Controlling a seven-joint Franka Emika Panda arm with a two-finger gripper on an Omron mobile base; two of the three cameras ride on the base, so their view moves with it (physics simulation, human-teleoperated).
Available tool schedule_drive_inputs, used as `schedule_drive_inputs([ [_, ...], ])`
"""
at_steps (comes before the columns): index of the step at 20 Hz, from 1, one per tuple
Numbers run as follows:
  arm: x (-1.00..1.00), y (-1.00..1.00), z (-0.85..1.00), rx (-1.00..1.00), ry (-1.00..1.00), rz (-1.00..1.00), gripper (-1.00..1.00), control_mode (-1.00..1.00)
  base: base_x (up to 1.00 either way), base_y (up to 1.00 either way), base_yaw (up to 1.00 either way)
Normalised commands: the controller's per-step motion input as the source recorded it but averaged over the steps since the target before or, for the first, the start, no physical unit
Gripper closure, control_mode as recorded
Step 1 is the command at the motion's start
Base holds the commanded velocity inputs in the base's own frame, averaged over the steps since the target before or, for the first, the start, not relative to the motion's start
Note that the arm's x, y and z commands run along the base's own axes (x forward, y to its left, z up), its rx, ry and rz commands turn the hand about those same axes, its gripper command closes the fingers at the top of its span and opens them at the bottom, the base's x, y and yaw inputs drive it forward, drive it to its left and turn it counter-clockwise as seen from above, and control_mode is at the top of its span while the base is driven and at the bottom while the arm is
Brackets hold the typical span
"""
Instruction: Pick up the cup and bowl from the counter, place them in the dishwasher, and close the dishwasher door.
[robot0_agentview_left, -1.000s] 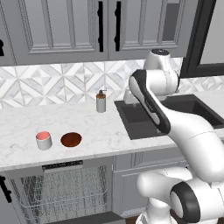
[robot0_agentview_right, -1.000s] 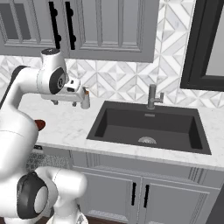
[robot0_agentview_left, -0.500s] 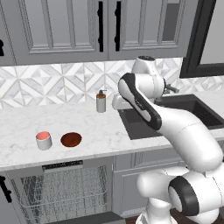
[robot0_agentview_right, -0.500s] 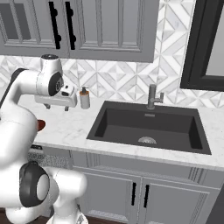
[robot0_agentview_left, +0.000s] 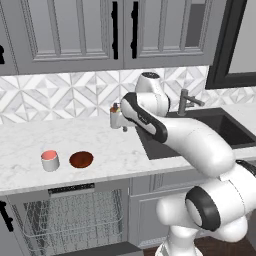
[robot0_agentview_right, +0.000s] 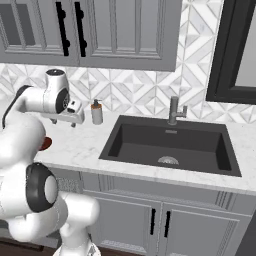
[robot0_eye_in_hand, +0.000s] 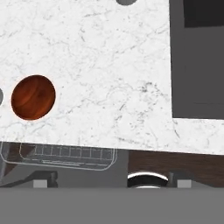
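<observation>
White marble counter (robot0_agentview_left: 60, 140) runs along a tiled wall under grey panelled cabinets (robot0_agentview_left: 75, 30), and everything below is placed against its inset black sink (robot0_agentview_right: 170, 147).

Nearest, under the counter's front edge and well left of the sink, the dishwasher (robot0_agentview_left: 70, 220) stands open, its grey wire rack (robot0_agentview_left: 75, 222) showing below the dark vented strip. From the hand view the rack (robot0_eye_in_hand: 61, 155) lies just past the counter's front edge, with dark floor beside it.

On the counter, left of the sink and close to the front edge, the bowl (robot0_agentview_left: 81, 159) sits flat, reddish-brown inside. The cup (robot0_agentview_left: 50, 160) stands upright just beyond it, farther from the sink, near the bowl but not touching, its red inside facing up. In the hand view the bowl (robot0_eye_in_hand: 33, 97) sits near the left side, with a broad bare stretch of marble between it and the sink's edge.

Farther back, the gripper (robot0_agentview_right: 70, 117) hangs above the counter just left of the sink's rear corner. Its jaws are spread wide and hold nothing. The soap dispenser (robot0_agentview_right: 96, 113) stands just beside it on the sink side, near the wall. Marble between the gripper and the bowl lies bare.

At the sink's back rim the faucet (robot0_agentview_right: 174, 111) rises against the tiles, and a dark-framed window (robot0_agentview_right: 240, 50) sits above and to the right.
</observation>
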Motion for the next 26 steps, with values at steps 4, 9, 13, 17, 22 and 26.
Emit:
schedule_drive_inputs([
  [4, 0.77, 0.33, -0.25, -0.03, 0.0, -0.03, -1.0, -1.0, 0.0, 0.0, 0.0],
  [9, 0.02, 0.93, -0.43, -0.01, -0.08, -0.3, -1.0, -1.0, 0.0, 0.0, 0.0],
  [13, 0.47, 0.62, -0.23, -0.08, 0.0, -0.19, -1.0, -1.0, 0.0, 0.0, 0.0],
  [17, 0.49, 0.49, -0.01, -0.04, 0.0, -0.16, -1.0, -1.0, 0.0, 0.0, 0.0],
  [22, 0.13, 0.22, 0.0, -0.01, 0.01, -0.1, -1.0, -1.0, 0.0, 0.0, 0.0],
  [26, -0.17, 0.0, -0.21, 0.08, 0.04, 0.02, -1.0, -1.0, 0.0, 0.0, 0.0],
])
